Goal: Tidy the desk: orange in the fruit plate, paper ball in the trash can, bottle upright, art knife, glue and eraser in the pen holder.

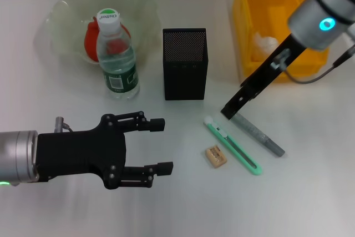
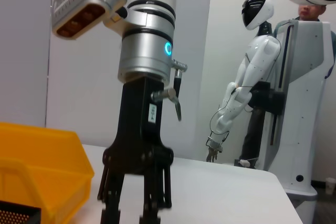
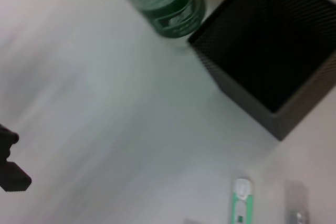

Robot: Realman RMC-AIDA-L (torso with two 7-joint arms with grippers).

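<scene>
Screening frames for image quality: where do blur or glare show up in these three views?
Head view: sharp overall, with soft glare on the pale green wavy-rimmed glass fruit plate. Right wrist view: smeared with streaks across the plain white desk, and the black square mesh pen holder is soft-edged. Left wrist view: mostly crisp, with the right claw dark against bright walls.

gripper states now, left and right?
Left gripper: open, empty, over the desk.
Right gripper: above the glue, open.
</scene>
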